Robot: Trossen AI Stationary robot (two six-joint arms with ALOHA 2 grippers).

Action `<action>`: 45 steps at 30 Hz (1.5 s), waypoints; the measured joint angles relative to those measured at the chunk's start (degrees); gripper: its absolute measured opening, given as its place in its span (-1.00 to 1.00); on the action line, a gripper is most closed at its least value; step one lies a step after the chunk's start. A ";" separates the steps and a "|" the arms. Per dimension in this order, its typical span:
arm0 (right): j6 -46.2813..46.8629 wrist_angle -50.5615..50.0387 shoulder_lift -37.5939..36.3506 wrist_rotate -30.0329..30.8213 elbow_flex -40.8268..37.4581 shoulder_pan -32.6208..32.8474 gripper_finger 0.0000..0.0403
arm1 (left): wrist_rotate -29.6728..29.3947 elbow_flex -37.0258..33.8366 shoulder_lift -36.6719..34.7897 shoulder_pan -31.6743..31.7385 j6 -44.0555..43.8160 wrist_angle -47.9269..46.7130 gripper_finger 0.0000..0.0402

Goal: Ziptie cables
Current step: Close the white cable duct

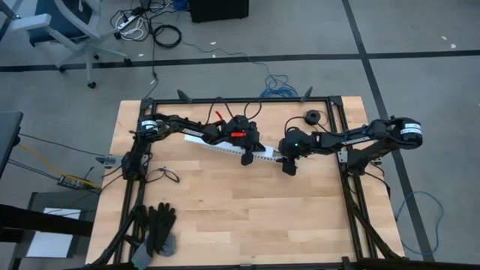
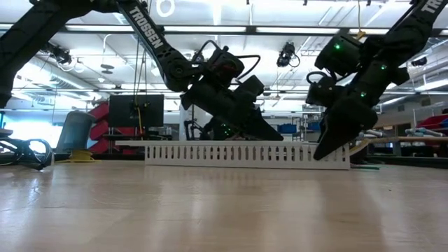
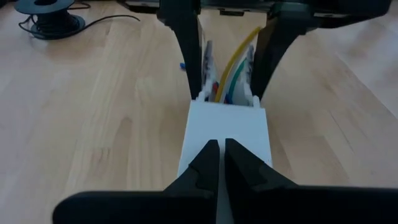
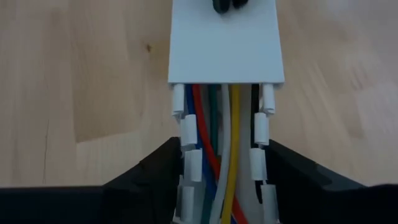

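table (image 1: 225, 217): pale wood, satin | channel (image 4: 226, 50): white plastic, matt | cables (image 4: 217, 137): probably glossy plastic-sheathed

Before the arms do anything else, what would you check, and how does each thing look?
1. Cables lying inside the white channel: ok.
2. Right gripper astride the channel's open end, fingers outside both walls: ok.
3. Left gripper shut, pressing on the channel's cover: ok.
4. Channel flat on the table: ok.
5. A ziptie anywhere in sight: cannot tell.
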 joint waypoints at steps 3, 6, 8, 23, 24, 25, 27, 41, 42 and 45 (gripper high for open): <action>-0.74 2.52 0.29 0.20 -0.17 0.01 -0.04 | -0.13 0.00 0.12 -0.10 -0.03 1.26 -1.00; -0.96 2.89 0.33 0.99 -0.18 0.11 -0.01 | -0.47 0.00 0.24 -0.26 -0.09 2.40 -1.00; -1.13 3.09 0.35 1.11 -0.18 0.11 0.00 | -0.47 0.00 0.24 -0.28 -0.10 2.55 -1.00; 0.66 2.78 -0.02 -0.87 0.06 0.11 0.38 | 0.17 0.02 -1.89 -0.33 -1.81 4.33 -1.00; 0.63 2.67 -0.02 -0.83 0.06 0.11 0.42 | 0.19 0.02 -2.06 -0.33 -1.81 4.17 -1.00; 0.31 2.53 -0.02 -0.83 0.06 0.11 0.45 | 0.23 0.00 -2.28 -0.33 -1.81 4.05 -1.00; -0.08 2.21 -0.02 -0.74 0.06 0.09 0.51 | 0.28 0.02 -2.54 -0.33 -1.81 3.92 -1.00; -0.67 -6.42 -12.42 4.26 0.35 -1.95 0.62 | -1.54 -1.78 -10.52 -0.57 2.37 -6.74 -1.00; -0.42 -7.42 -14.18 4.26 0.43 -1.97 0.62 | -1.70 -2.38 -11.15 -0.61 2.58 -6.52 -1.00; 2.41 -12.89 -19.36 4.13 0.48 -1.95 0.61 | -2.33 -5.59 -13.51 -0.61 2.65 -6.63 -1.00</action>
